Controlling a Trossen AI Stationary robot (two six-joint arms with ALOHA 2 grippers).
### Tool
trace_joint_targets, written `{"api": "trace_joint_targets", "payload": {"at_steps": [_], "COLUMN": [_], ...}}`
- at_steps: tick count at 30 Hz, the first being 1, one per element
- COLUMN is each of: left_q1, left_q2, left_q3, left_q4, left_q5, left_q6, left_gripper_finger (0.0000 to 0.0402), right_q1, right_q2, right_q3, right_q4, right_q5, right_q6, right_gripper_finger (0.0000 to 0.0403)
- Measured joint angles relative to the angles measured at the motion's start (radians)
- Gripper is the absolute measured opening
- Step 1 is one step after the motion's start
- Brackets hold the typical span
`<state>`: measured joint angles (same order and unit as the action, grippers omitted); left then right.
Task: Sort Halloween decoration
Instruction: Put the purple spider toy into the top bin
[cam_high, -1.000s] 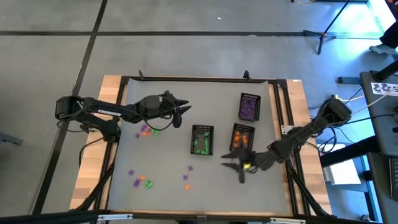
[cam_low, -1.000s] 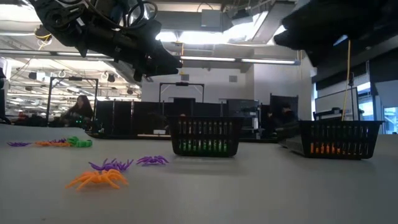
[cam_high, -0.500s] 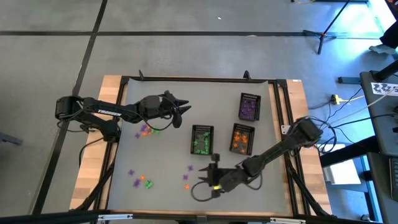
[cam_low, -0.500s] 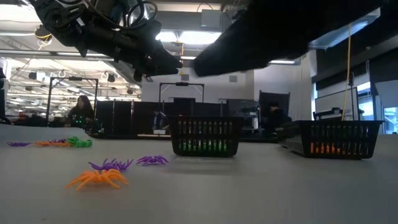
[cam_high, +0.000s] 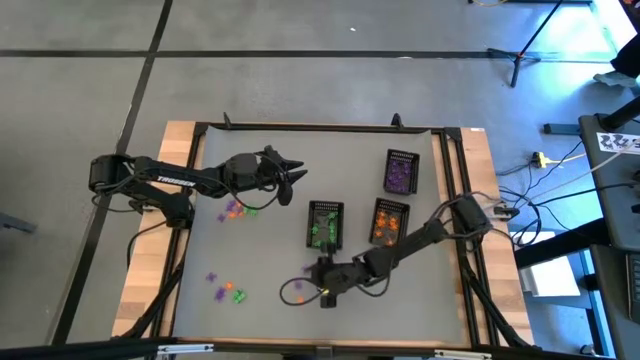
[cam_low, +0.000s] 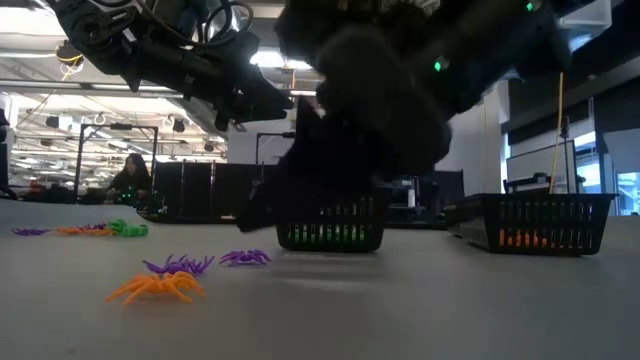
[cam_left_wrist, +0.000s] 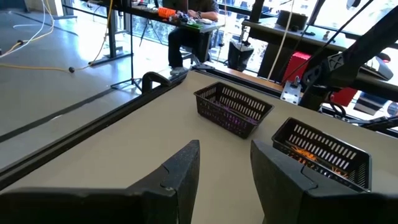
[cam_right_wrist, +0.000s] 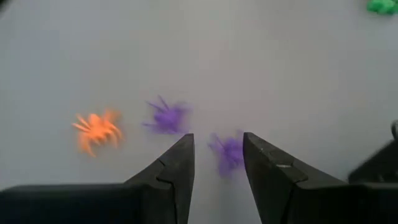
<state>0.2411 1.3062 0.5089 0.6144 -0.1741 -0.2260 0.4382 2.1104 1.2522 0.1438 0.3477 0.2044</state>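
The Halloween decoration is small plastic spiders. One cluster (cam_high: 238, 209) lies at the table's left, another (cam_high: 225, 290) near the front left. A purple spider (cam_right_wrist: 227, 152) lies on the table, and the fingers of my right gripper (cam_right_wrist: 217, 146) stand open on either side of it, low over the front middle (cam_high: 292, 290). A second purple spider (cam_right_wrist: 166, 117) and an orange one (cam_right_wrist: 96, 130) lie beside it. My left gripper (cam_high: 290, 180) hangs open in the air over the table's left half (cam_left_wrist: 225, 162), with nothing between its fingers.
Three black mesh baskets stand right of the middle: one with green pieces (cam_high: 324, 224), one with orange (cam_high: 390, 222), one with purple (cam_high: 401, 172). Bare grey table lies along the front right. People sit at desks in the room beyond the table.
My right gripper has swept from beside the orange basket toward the table's left, sinking and tipping downward, and now stands low over the spiders at the front middle. Its fingers stay apart.
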Motion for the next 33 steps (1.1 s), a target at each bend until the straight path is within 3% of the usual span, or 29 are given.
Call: {"api": "trace_joint_targets", "payload": {"at_steps": [15, 19, 24, 29, 33], "left_q1": [0.0, 0.0, 0.0, 0.0, 0.0], "left_q2": [0.0, 0.0, 0.0, 0.0, 0.0], "left_q3": [0.0, 0.0, 0.0, 0.0, 0.0], "left_q4": [-0.001, -0.001, 0.0, 0.0, 0.0], "left_q5": [0.0, 0.0, 0.0, 0.0, 0.0], "left_q6": [0.0, 0.0, 0.0, 0.0, 0.0], "left_gripper_finger": [0.0135, 0.0135, 0.0135, 0.0135, 0.0135], "right_q1": [-0.062, -0.06, -0.06, -0.035, 0.014], "right_q2": [0.043, 0.043, 0.042, 0.014, -0.057], "right_q3": [0.014, 0.015, 0.014, 0.011, 0.004], "right_q4": [-0.077, -0.098, -0.109, -0.155, -0.259], "right_q5": [-0.049, -0.069, -0.132, -0.147, -0.145], "right_q6": [0.048, 0.06, 0.056, 0.075, 0.074], "right_gripper_finger": [0.0134, 0.0098, 0.0014, 0.0021, 0.0004]}}
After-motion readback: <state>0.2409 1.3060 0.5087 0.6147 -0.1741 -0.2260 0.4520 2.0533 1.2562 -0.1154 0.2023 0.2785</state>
